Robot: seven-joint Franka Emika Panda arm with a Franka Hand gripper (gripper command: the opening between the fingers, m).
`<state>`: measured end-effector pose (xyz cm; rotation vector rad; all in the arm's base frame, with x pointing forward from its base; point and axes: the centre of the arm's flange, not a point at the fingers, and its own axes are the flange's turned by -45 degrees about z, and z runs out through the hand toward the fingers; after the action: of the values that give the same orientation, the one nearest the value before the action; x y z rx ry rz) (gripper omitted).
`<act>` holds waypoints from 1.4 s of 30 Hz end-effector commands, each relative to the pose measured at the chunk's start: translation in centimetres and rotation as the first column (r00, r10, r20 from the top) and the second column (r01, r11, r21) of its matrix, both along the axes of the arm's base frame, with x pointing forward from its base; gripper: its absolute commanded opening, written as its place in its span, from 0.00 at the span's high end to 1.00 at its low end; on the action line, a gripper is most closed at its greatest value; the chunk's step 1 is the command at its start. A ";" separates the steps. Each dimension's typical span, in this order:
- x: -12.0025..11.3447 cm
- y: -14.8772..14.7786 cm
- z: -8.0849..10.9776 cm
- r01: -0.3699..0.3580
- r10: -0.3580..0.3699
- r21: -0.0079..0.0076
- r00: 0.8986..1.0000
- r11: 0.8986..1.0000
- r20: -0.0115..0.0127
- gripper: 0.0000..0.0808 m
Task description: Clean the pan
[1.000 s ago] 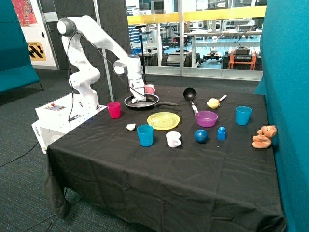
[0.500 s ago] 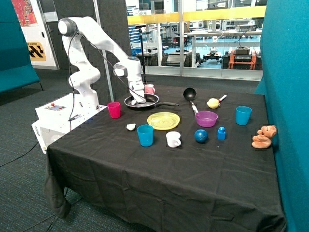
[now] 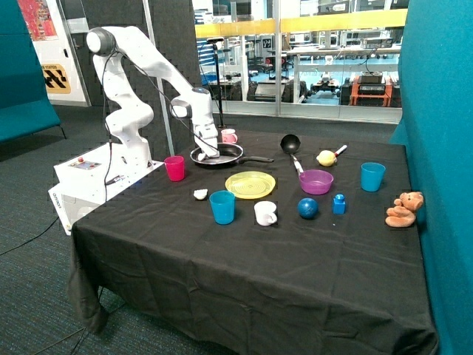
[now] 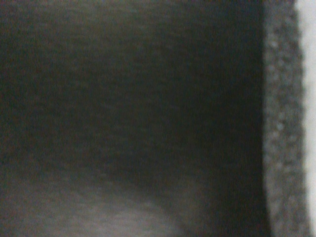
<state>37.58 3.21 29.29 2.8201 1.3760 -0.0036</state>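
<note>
Black-clothed table (image 3: 244,266) | gripper (image 3: 204,154) down in pan (image 3: 225,155) — fingers unclear

Only a little readable text is showing up. A yellow sign with black diagonal markings (image 3: 56,78) is hanging on the wall behind the arm, and a red patterned poster (image 3: 36,18) is sitting above it, but only part of a word, "STATI…", on the sign is coming through.

A matt black cloth (image 3: 244,266) covers the table; the pan (image 3: 222,156) looks dark, faintly glossy metal.
</note>
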 end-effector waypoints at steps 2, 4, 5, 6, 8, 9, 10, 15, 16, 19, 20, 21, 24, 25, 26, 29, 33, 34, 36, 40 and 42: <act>-1.1 2.3 0.0 -0.039 0.039 0.004 0.999 0.999 0.000 1.00; -1.1 2.8 0.0 -0.043 0.043 0.004 0.999 0.999 0.000 1.00; -1.1 3.0 0.0 -0.044 0.044 0.004 0.999 0.999 0.000 1.00; -1.1 3.3 0.0 -0.047 0.047 0.004 0.999 0.999 0.000 1.00; -1.0 3.6 0.0 -0.047 0.047 0.004 0.999 0.999 0.000 1.00; -1.1 3.8 -0.1 -0.049 0.049 0.004 0.999 0.999 0.000 1.00; -1.1 4.2 -0.1 -0.055 0.055 0.004 0.998 0.998 0.000 1.00; -1.4 5.3 -0.3 -0.068 0.068 0.004 0.998 0.998 0.000 1.00; -1.5 5.5 -0.3 -0.071 0.071 0.004 0.997 0.997 0.000 1.00; -1.6 6.2 -0.4 -0.076 0.076 0.004 0.997 0.997 0.000 1.00; -1.6 6.6 -0.4 -0.077 0.077 0.004 0.997 0.997 0.000 1.00; -1.5 7.0 -0.4 -0.084 0.084 0.004 0.996 0.996 0.000 1.00; -1.2 8.0 -0.5 -0.080 0.080 0.004 0.997 0.997 0.000 1.00; -1.0 8.3 -0.5 -0.079 0.079 0.004 0.997 0.997 0.000 1.00; -0.8 8.6 -0.5 -0.079 0.079 0.004 0.997 0.997 0.000 1.00; -0.2 9.4 -0.5 -0.078 0.078 0.004 0.997 0.997 0.000 1.00; 0.5 10.2 -0.6 -0.071 0.071 0.004 0.997 0.997 0.000 1.00; 0.7 10.5 -0.6 -0.069 0.069 0.004 0.998 0.998 0.000 1.00; 1.2 10.8 -0.5 -0.064 0.064 0.004 0.998 0.998 0.000 1.00; 2.3 11.2 -0.4 -0.051 0.051 0.004 0.999 0.999 0.000 1.00; 3.2 11.2 -0.3 -0.037 0.037 0.004 0.999 0.999 0.000 0.91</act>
<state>38.40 13.04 28.78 2.7825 1.4645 0.0101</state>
